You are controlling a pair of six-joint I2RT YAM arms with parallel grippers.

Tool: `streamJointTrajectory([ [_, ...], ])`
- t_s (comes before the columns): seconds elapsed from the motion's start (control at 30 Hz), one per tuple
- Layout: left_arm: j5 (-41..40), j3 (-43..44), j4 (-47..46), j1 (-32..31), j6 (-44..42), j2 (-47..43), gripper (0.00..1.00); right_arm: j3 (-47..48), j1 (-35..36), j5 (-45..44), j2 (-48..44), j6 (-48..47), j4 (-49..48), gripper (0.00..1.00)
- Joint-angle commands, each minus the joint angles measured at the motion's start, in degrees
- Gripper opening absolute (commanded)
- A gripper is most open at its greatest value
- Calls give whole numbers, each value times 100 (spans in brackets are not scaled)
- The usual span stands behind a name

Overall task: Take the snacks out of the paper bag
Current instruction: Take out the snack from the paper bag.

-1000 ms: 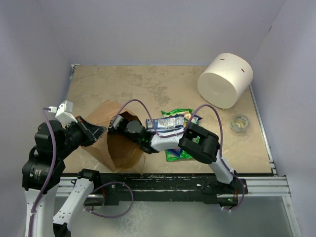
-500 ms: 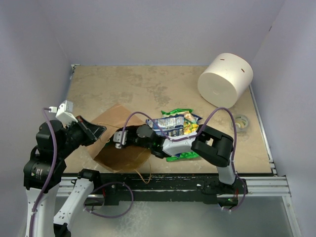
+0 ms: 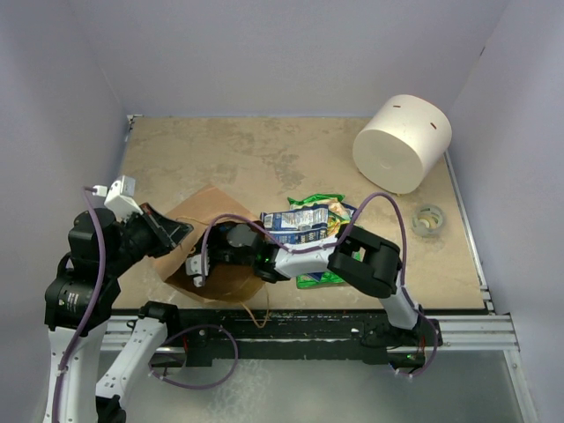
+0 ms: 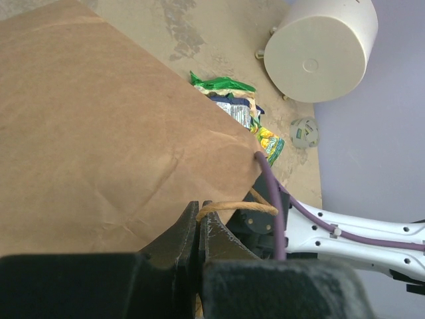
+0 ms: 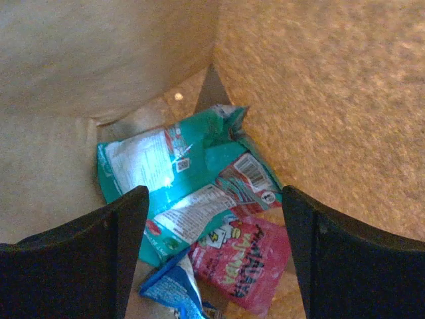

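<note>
The brown paper bag point(image 3: 220, 275) lies on its side near the front edge, its mouth toward my right arm. My left gripper point(image 3: 179, 232) is shut on the bag's tan loop handle point(image 4: 236, 207), and the bag point(image 4: 99, 133) fills the left wrist view. My right gripper point(image 3: 201, 263) is open and reaches into the bag. Between its fingers point(image 5: 86, 259) in the right wrist view lie snacks on the bag's floor: two teal packets point(image 5: 166, 159), a red-pink packet point(image 5: 249, 259) and a blue-and-white one point(image 5: 169, 289). Other snacks point(image 3: 308, 222) sit piled on the table.
A big white cylinder point(image 3: 402, 144) lies at the back right, with a small tape roll point(image 3: 428, 220) in front of it. Purple walls enclose the table on three sides. My right arm's forearm passes over the pile of packets.
The bag was already lying on its side and shifted only a little. My right gripper moved left and nearer into the bag's mouth and opened wide. The left gripper kept its hold on the handle.
</note>
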State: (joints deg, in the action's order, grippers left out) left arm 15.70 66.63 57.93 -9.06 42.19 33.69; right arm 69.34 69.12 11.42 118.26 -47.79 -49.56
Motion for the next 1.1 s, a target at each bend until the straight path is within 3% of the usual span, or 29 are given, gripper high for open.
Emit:
streamJointTrajectory([
  [0.0,178,184,-168,-8,-148,6,0,511,56,-43,192,-999,-37,85],
  [0.17,283,307,-178,-8,-281,110,0,993,36,117,462,-1617,255,90],
  [0.23,375,333,-249,-8,-338,187,0,1219,30,214,567,-1609,445,96],
  [0.4,666,443,-481,-8,-428,410,0,1599,36,117,964,-1275,536,96],
  [0.6,697,708,-520,-8,-563,590,0,1449,33,-222,1024,-338,266,95],
  [0.8,747,599,-1022,-8,-484,575,0,945,64,-716,703,1430,-304,96],
  [0.87,868,576,-1250,-8,-434,575,0,733,64,-744,676,2031,-643,100],
  [1.07,1481,422,-1930,-8,-159,617,0,900,75,-1249,933,2638,-1048,99],
])
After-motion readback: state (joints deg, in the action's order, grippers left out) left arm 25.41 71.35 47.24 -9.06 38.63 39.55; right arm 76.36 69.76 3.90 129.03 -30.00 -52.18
